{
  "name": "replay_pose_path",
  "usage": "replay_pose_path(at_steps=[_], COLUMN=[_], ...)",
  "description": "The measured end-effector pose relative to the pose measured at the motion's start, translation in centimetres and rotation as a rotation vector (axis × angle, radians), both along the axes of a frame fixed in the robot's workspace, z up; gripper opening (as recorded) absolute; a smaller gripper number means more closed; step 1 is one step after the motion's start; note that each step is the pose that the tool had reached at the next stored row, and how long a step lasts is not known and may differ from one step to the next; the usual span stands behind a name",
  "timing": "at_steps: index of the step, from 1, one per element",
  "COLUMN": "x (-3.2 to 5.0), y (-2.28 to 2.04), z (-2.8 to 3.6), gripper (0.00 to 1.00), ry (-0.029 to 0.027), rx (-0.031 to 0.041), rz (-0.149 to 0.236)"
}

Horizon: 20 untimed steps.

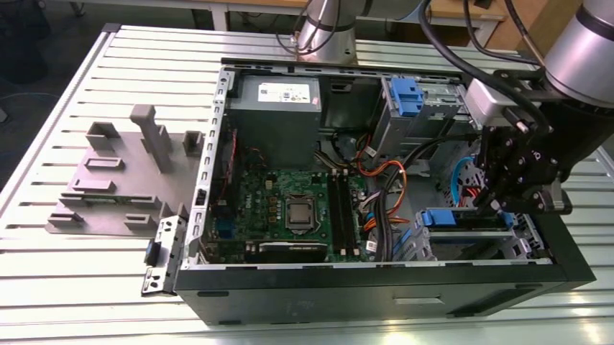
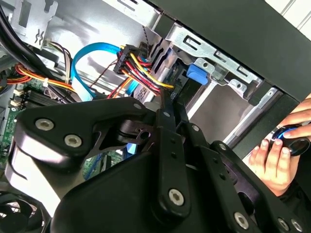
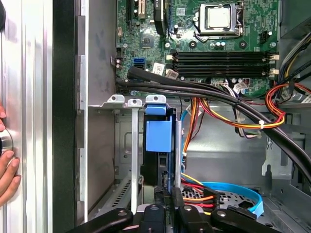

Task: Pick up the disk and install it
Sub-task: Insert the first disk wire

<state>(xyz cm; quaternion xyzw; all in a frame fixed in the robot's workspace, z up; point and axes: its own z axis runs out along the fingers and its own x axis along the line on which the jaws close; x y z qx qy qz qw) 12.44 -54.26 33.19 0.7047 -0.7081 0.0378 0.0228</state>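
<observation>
Our black end effector (image 1: 494, 208) hangs inside the open black computer case (image 1: 384, 284), its tip right at the disk. It is nearly shut, but we cannot tell whether it has hold of anything.

The disk (image 1: 451, 218), a flat drive framed by blue plastic rails, stands on edge in the silver metal bay in the case's near corner on the exterior view's right. In the first wrist view its blue end (image 3: 158, 136) sits between the bay's walls, just ahead of the end effector (image 3: 167, 199).

We count one grey metal box (image 1: 278, 108) against the far wall. It carries one white sticker (image 1: 286, 91), whose print we cannot make out. There is also one upright silver cage with a blue latch (image 1: 407, 97), one green motherboard (image 1: 287, 194) and one silver processor socket (image 3: 221, 17).

One grey fixture plate (image 1: 115, 194) lies on the slatted metal worktop (image 1: 96, 287) beside the case. Two hands hold a small object outside the case wall.
</observation>
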Motion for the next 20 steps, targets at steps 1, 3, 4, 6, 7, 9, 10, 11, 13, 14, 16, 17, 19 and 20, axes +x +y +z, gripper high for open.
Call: replay_pose_path(at_steps=[1, 3, 4, 6, 7, 9, 10, 11, 13, 14, 16, 17, 19, 20], x=[0.00, 0.00, 0.00, 0.00, 0.00, 0.00, 0.00, 0.00, 0.00, 0.00, 0.00, 0.00, 0.00, 0.00], y=[-0.02, -0.06, -0.09, -0.17, -0.22, -0.31, -0.36, -0.39, -0.40, -0.41, -0.42, -0.43, -0.44, -0.45], z=[-0.01, -0.06, -0.08, -0.12, -0.16, -0.26, -0.32, -0.34, -0.35, -0.35, -0.35, -0.35, -0.35, -0.35], gripper=[0.17, 0.17, 0.17, 0.17, 0.17, 0.17, 0.17, 0.17, 0.17, 0.17, 0.17, 0.17, 0.17, 0.18], ry=[0.0000, -0.0001, 0.0000, 0.0000, 0.0000, 0.0000, 0.0000, 0.0001, 0.0001, 0.0000, 0.0000, 0.0000, 0.0000, 0.0000], rx=[0.0000, 0.0000, 0.0001, -0.0002, -0.0001, 0.0000, 0.0003, 0.0001, -0.0001, 0.0000, 0.0000, 0.0000, -0.0004, -0.0002], rz=[0.000, 0.000, 0.000, 0.000, 0.000, 0.000, 0.000, 0.000, 0.000, 0.000, 0.000, 0.000, 0.000, 0.000])
